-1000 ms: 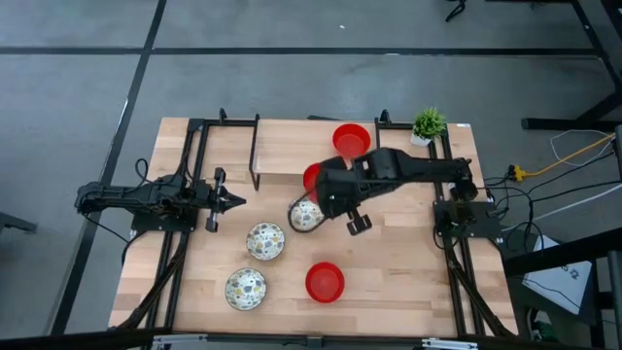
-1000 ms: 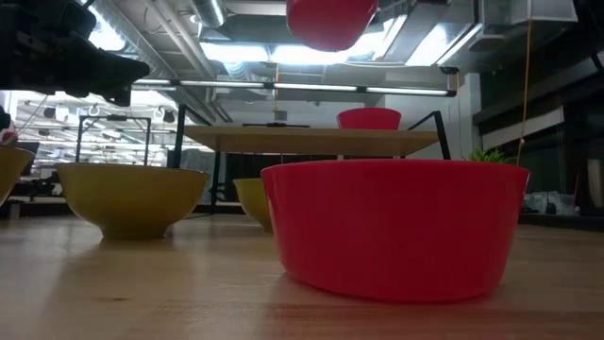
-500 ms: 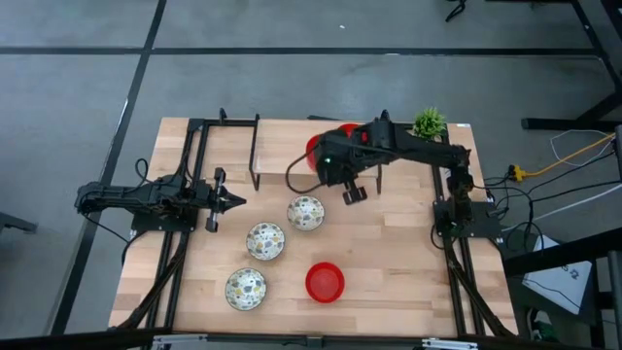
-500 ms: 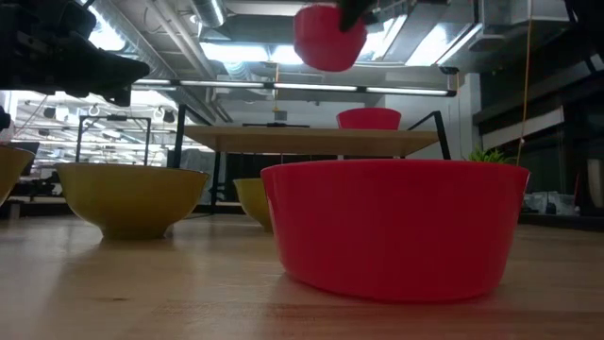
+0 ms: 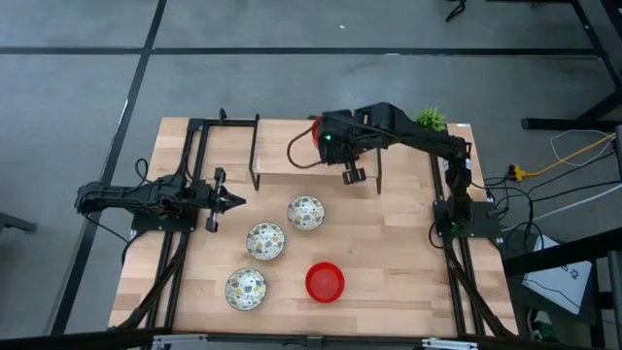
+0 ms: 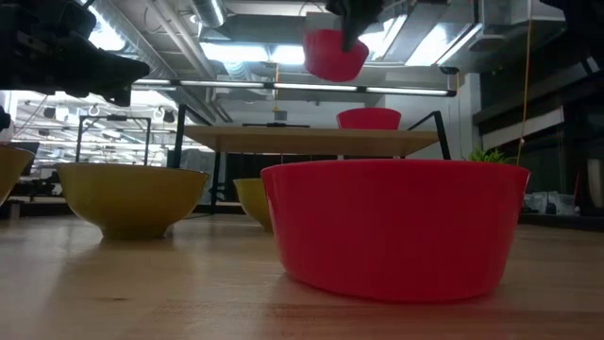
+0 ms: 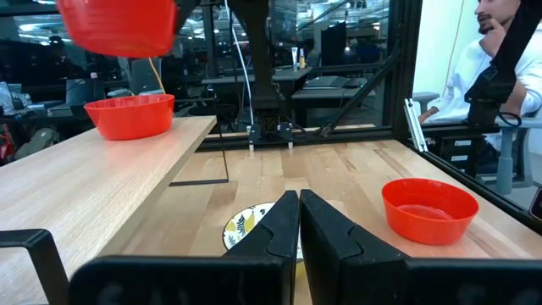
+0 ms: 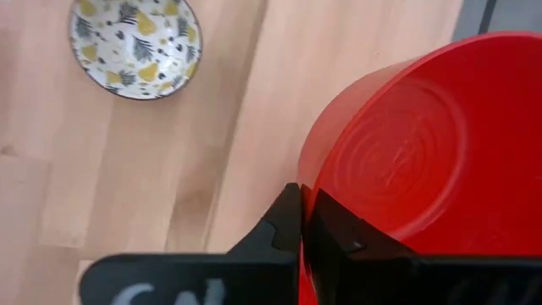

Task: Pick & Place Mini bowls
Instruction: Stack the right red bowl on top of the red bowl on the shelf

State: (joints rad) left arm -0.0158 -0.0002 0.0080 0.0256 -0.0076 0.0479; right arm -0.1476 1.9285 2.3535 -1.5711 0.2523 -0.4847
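My right gripper (image 8: 301,222) is shut on a glossy red mini bowl (image 8: 406,161) and hangs over the raised wooden shelf (image 5: 287,156) at the table's far side. In the low view that bowl (image 6: 336,55) is in the air above a second red bowl (image 6: 369,118), which stands on the shelf. A third red bowl (image 5: 325,281) and three cream patterned bowls (image 5: 305,213) (image 5: 264,241) (image 5: 246,288) rest on their bases on the table. My left gripper (image 5: 231,202) waits shut at the table's left. My right gripper holds the red bowl by its rim (image 8: 302,182), pinched between the two fingers, one finger (image 8: 339,241) on the inner side and one on the outer side. The fingers come from above. The bowl is lifted clear and hangs tilted above the shelf.
A small green potted plant (image 5: 431,122) stands at the far right corner. Black frame posts (image 5: 256,151) carry the shelf. A person (image 7: 508,59) sits beyond the table's right side. Bare wood lies between the cream bowls and the right edge.
My right arm has swung from the middle of the table toward the far edge, carrying the red bowl away from the cream bowl it hovered over and up over the shelf. The bowls on the table have stayed in place.
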